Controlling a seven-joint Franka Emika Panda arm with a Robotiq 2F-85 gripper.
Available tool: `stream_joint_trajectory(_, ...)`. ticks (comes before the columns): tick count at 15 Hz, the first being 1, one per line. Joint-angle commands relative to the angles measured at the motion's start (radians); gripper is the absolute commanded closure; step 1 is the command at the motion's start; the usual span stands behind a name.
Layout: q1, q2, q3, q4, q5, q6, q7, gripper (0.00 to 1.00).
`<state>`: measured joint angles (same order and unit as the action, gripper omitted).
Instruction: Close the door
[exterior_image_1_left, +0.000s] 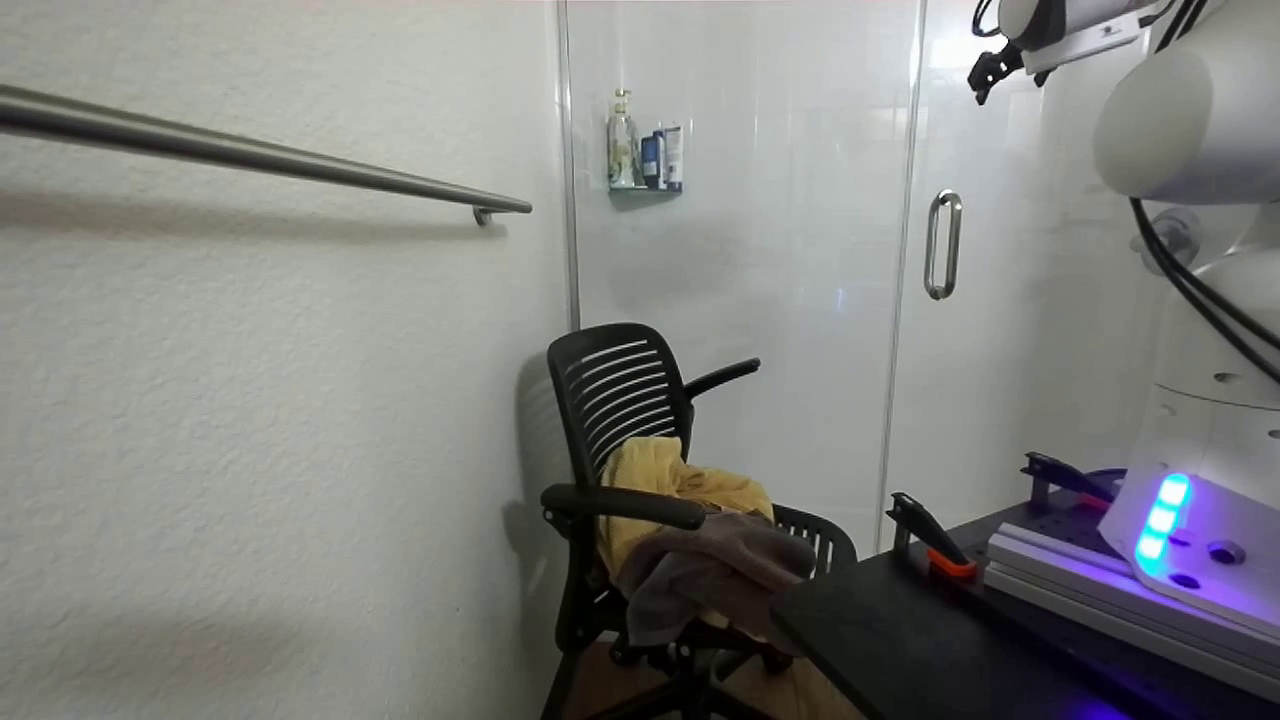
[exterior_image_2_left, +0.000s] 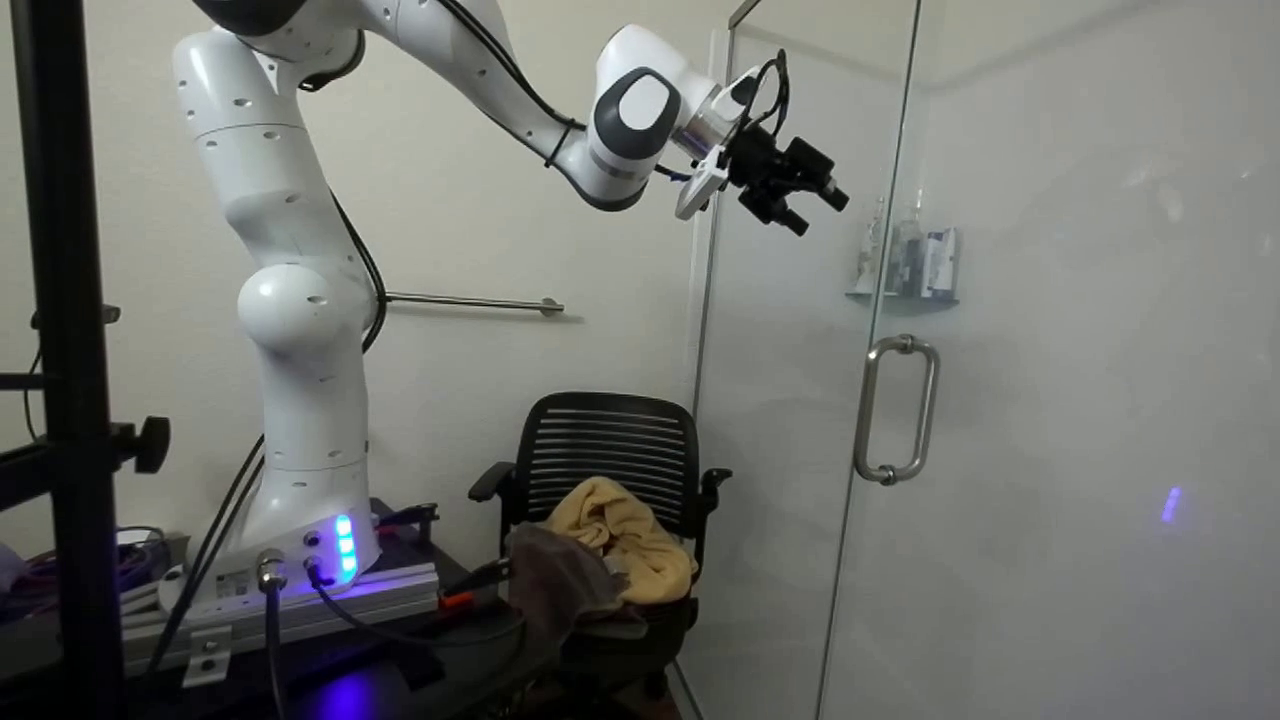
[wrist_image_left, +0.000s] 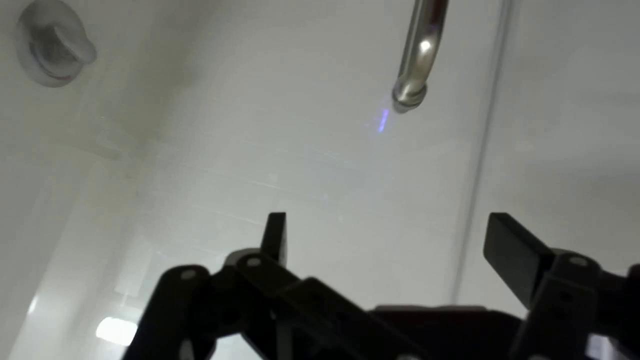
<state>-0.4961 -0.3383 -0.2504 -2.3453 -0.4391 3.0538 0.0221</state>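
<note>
The door (exterior_image_2_left: 1080, 400) fills the right side in an exterior view, its upright edge running beside a panel (exterior_image_2_left: 775, 470); whether the two meet flush I cannot tell. The arm (exterior_image_2_left: 310, 370) rises from the table (exterior_image_1_left: 870, 640), whose edge comes near the chair (exterior_image_2_left: 608, 425), left of the door. The gripper (exterior_image_2_left: 818, 210) hangs high in open air, fingers (wrist_image_left: 517, 255) wide apart, above and well apart from the handle (exterior_image_2_left: 867, 410) by the door's edge.
</note>
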Motion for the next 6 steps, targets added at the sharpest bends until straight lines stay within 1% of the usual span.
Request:
stream_joint_trajectory(1,0.077,-0.24,-0.018,-0.229,0.008,-0.081,-0.187,0.0)
stream_joint_trajectory(3,0.116,-0.352,-0.024,-0.302,0.006,-0.16,-0.285,0.0)
stream_joint_trajectory(4,0.072,-0.211,0.007,-0.198,0.028,-0.093,-0.206,0.0)
stream_joint_trajectory(6,0.096,-0.304,0.003,-0.254,0.024,-0.145,-0.253,0.0)
